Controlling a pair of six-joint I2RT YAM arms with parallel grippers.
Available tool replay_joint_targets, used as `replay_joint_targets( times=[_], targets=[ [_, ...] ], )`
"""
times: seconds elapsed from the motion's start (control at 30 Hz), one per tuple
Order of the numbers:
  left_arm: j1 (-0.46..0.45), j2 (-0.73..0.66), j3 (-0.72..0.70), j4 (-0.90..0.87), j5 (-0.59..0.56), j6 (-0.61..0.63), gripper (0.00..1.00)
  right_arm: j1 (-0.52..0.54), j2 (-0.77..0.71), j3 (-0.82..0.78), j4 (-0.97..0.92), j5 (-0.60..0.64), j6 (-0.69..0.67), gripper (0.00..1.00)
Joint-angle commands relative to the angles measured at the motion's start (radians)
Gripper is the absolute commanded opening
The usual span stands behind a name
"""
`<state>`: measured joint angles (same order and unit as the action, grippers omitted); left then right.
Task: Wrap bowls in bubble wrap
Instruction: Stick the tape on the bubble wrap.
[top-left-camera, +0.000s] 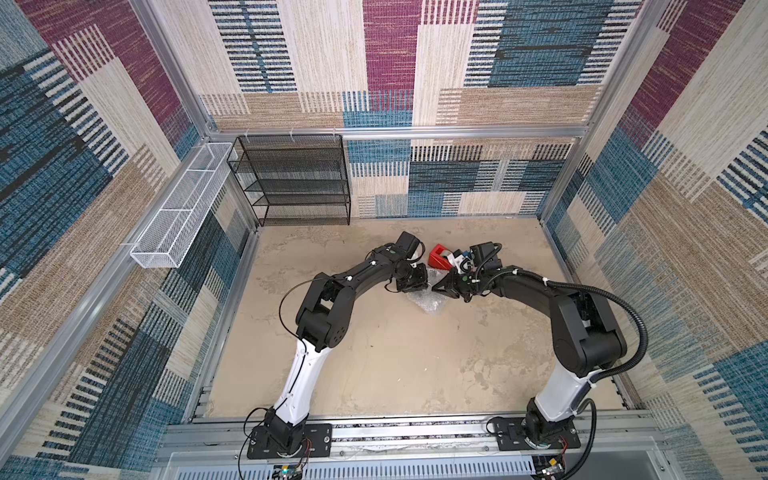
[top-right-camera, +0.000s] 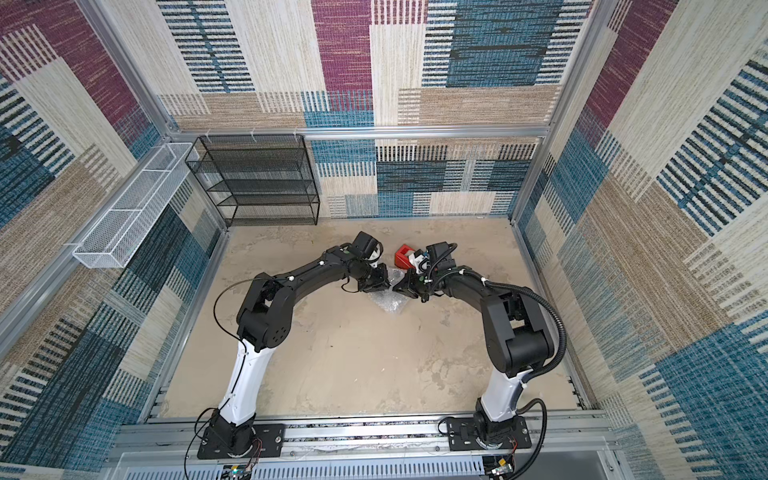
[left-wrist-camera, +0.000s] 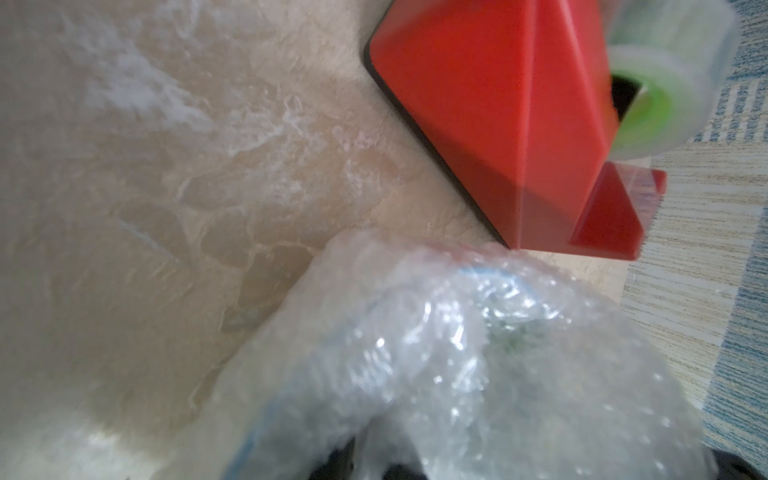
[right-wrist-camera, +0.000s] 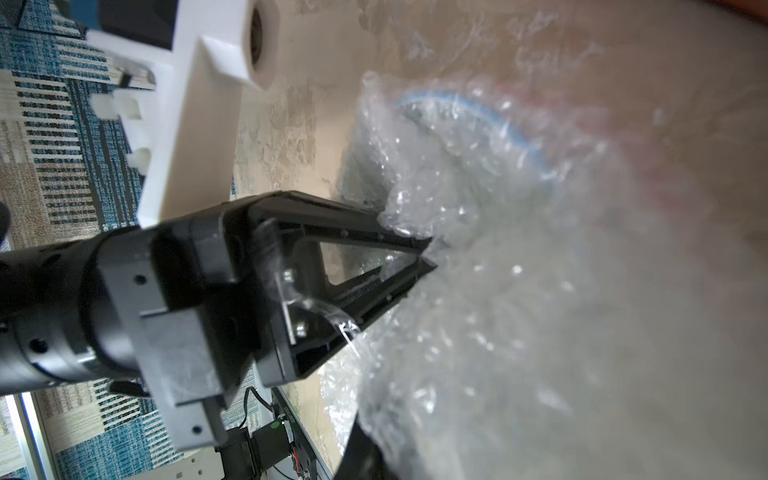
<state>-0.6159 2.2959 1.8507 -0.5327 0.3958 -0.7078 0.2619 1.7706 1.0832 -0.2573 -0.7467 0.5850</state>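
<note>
Plastic sheeting sits bunched mid-table, and I judge both arms are there to close it over the bowl. On the left, my left gripper (right-wrist-camera: 424, 254) pinches a fold of the bubble wrap (top-left-camera: 429, 302), holding that edge up so it can fold inward. Under the crumpled mound the bowl (left-wrist-camera: 509, 332) shows only as a blue rim and a faint green tint, resting on the table (top-left-camera: 395, 353) between the two claws. A red tape dispenser (top-left-camera: 441, 257) stands just behind, presumably for sealing. On the right, my right gripper (top-left-camera: 436, 286) has its jaws pressed together against the wrap; whether any sheet is caught I cannot tell
</note>
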Motion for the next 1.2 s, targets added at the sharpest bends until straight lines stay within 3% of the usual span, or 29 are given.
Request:
replay_joint_targets(
  times=[0.0,0.43,0.53,0.67,0.73,1.17],
  targets=[
    [-0.001,-0.006,-0.005,-0.007,-0.013,-0.008,0.16,0.005,0.014,-0.007,-0.007,-0.028,-0.023,0.0],
    [0.002,-0.005,-0.005,-0.004,-0.009,-0.006,0.16,0.005,0.061,0.029,-0.096,0.072,-0.07,0.0],
    [0.002,-0.006,-0.005,-0.004,-0.009,-0.005,0.16,0.006,0.051,0.062,-0.107,0.106,-0.065,0.03],
    [-0.001,-0.004,-0.001,-0.004,-0.005,-0.006,0.16,0.005,0.057,0.102,-0.124,0.101,-0.073,0.2],
    [-0.001,-0.006,-0.003,-0.004,-0.007,-0.005,0.16,0.005,0.058,0.111,-0.123,0.097,-0.073,0.23],
    [0.0,-0.01,-0.001,-0.004,-0.007,-0.007,0.16,0.006,0.085,0.127,-0.117,0.103,-0.061,0.23]
  ],
)
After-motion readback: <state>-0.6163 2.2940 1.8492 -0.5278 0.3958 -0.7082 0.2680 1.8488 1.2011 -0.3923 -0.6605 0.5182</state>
